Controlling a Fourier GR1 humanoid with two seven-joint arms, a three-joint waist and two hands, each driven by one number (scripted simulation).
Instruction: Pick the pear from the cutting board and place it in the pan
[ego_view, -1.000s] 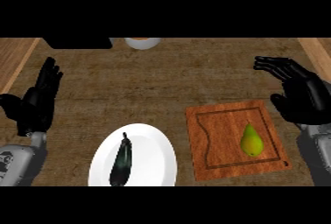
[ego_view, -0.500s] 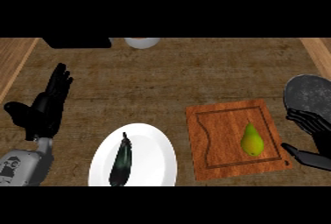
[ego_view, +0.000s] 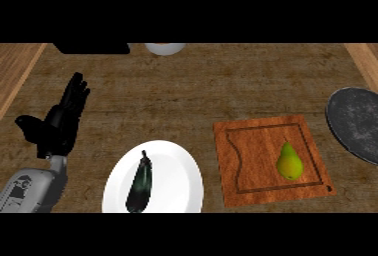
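A green-yellow pear (ego_view: 289, 161) lies on its side on the right half of the wooden cutting board (ego_view: 251, 150), stem pointing away from me. The dark grey round pan (ego_view: 356, 124) sits just right of the board, cut off by the view's right edge. My left hand (ego_view: 59, 125) rests open at the far left, fingers up, well away from the pear. My right hand does not show.
A white plate (ego_view: 181, 175) holding a dark eggplant (ego_view: 139, 182) stands left of the board. A white bowl (ego_view: 165, 48) and a black object (ego_view: 92, 48) sit at the counter's far edge. Lighter wooden strips run along both sides.
My right hand, seen at the right edge over the pan before, has left the view, so the pan shows bare. My left hand has shifted slightly to the right.
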